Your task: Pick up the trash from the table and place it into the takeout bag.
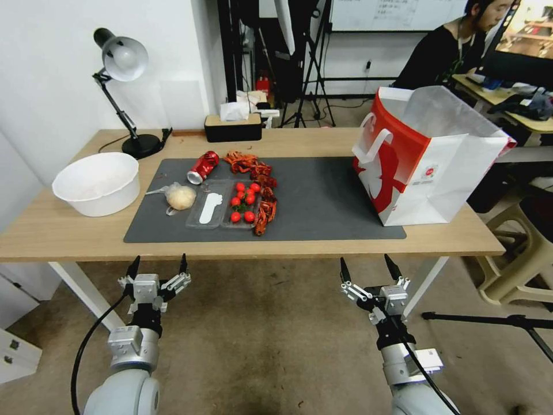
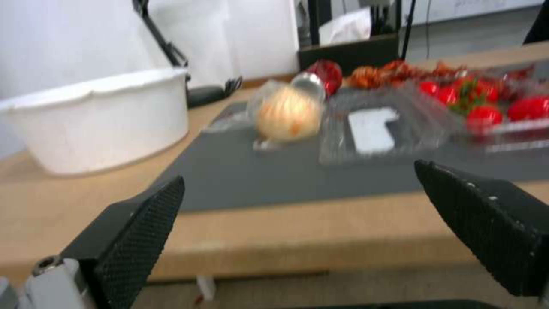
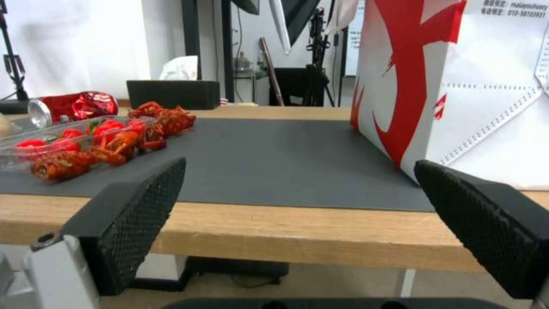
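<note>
The trash lies on the left half of the dark mat [image 1: 322, 202] on the table [image 1: 69, 230]: a dented red can [image 1: 203, 167], a beige lump in clear wrap [image 1: 180, 196], a clear tray of red tomatoes [image 1: 242, 202] and reddish shell scraps [image 1: 256, 170]. The takeout bag [image 1: 432, 161] stands upright and open on the table's right end. Both grippers are held slightly above and in front of the table's near edge, apart from everything. My left gripper [image 1: 160, 259] is open and faces the wrapped lump [image 2: 286, 113]. My right gripper [image 1: 367, 262] is open and faces the bag [image 3: 457, 86].
A large white bowl [image 1: 98, 183] sits at the table's left end, beside a desk lamp [image 1: 124, 57]. A black tissue box [image 1: 233, 127] stands at the back edge. A beige stool [image 1: 518, 259] and a tripod leg [image 1: 489, 318] are on the floor at right.
</note>
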Robot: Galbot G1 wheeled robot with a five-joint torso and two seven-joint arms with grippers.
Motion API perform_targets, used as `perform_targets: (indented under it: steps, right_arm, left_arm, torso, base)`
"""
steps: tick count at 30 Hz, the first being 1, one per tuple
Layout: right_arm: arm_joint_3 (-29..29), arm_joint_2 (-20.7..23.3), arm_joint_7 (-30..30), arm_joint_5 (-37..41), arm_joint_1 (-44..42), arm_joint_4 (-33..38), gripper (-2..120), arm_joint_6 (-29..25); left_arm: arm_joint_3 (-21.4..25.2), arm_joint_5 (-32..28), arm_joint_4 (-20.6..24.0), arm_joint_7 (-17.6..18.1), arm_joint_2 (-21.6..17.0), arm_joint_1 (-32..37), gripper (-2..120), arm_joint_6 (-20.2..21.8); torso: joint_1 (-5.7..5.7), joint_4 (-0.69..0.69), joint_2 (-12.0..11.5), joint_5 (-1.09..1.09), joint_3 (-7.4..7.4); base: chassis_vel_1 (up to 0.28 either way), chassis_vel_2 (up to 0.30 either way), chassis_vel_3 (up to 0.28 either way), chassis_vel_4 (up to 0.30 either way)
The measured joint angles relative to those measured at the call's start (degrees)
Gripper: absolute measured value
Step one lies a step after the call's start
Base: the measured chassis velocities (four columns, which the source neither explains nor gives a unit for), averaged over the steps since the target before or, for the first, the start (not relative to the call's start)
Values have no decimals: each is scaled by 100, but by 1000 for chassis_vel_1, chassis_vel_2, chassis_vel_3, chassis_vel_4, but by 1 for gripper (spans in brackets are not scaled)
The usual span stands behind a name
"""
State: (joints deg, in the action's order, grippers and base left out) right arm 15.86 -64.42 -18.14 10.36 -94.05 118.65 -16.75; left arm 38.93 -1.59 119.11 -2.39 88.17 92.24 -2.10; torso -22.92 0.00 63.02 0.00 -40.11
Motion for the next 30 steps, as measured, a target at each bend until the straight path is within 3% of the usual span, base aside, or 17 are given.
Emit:
perform_targets:
  steps: [6, 9, 17, 25, 30]
  right_arm:
    - [13, 3, -22, -17, 3, 91, 100, 94]
    - [23, -5, -38, -49, -1, 160, 100, 168]
    - [47, -57, -77, -119, -6, 262, 100, 300]
    - [148, -136, -92, -178, -59, 356, 100, 364]
    - [204, -163, -92, -185, -107, 385, 100, 367]
  left_arm:
    - [-104, -402, -224, -94, -529, -442, 100, -7]
    - [-179, -805, -555, -186, -1054, -918, 100, -6]
    - [-525, -1732, -1177, -359, -1851, -1851, 100, 89]
    - [-1005, -2407, -1863, -355, -2297, -2556, 100, 405]
    - [-1202, -2500, -2282, -356, -2405, -2852, 100, 478]
  torso:
    - [0, -1, 0, 0, 0]
    - [0, -1, 0, 0, 0]
    - [0, -1, 0, 0, 0]
    - [0, -2, 0, 1, 0]
    - [0, 0, 0, -1, 0]
  base:
    - [0, 0, 0, 0]
    - [0, 0, 0, 0]
    - [0, 0, 0, 0]
    - [0, 0, 0, 0]
    - [0, 0, 0, 0]
